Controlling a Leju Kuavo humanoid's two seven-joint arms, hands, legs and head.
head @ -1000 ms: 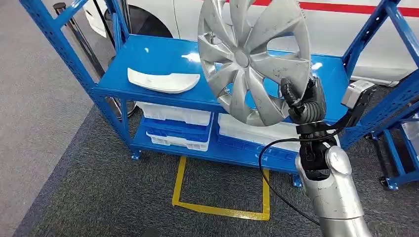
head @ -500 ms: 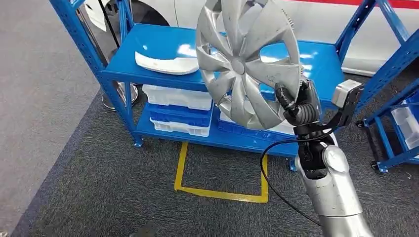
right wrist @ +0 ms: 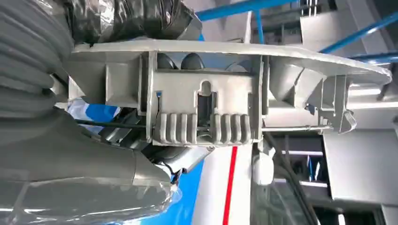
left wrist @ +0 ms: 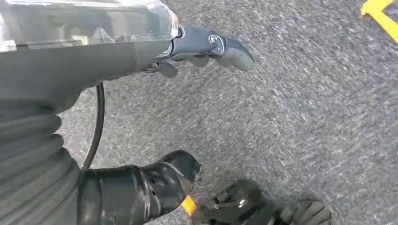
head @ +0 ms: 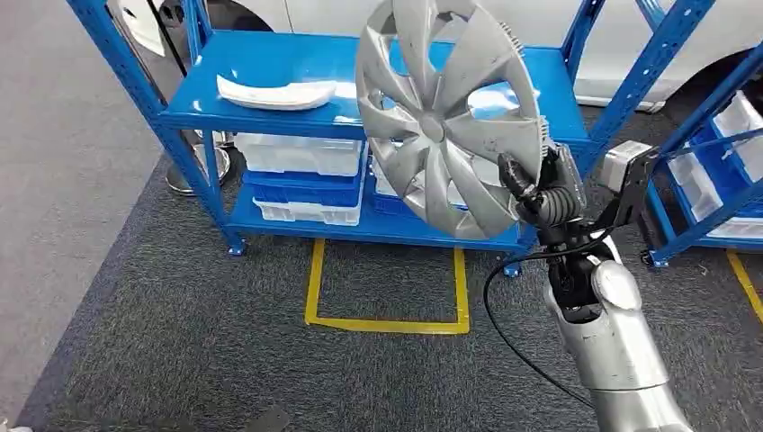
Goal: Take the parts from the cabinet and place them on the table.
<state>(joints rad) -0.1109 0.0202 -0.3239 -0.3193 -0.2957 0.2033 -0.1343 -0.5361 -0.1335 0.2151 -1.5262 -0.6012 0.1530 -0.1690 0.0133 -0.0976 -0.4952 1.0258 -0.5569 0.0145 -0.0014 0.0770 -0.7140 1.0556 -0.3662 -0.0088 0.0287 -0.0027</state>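
A silver wheel cover [head: 441, 126] stands nearly upright in front of the blue cabinet [head: 270, 63]. My right hand [head: 544, 193] grips it by its lower right rim. In the right wrist view the cover's ribbed back edge [right wrist: 206, 84] lies against my right hand [right wrist: 126, 18], whose dark fingers curl over it. A white curved part [head: 274, 93] lies on the cabinet's top shelf at the left. My left hand [left wrist: 117, 56] hangs above the grey carpet, thumb and fingers apart with nothing between them.
White trays [head: 301, 153] are stacked on the cabinet's lower shelf. A yellow taped square [head: 387, 324] marks the carpet in front of it. A second blue rack [head: 711, 135] with trays stands at the right. A white car [head: 324, 13] is behind.
The whole picture has shifted: the camera has moved, and the cabinet now sits higher and further left. The wheel cover stays in my right hand's grip.
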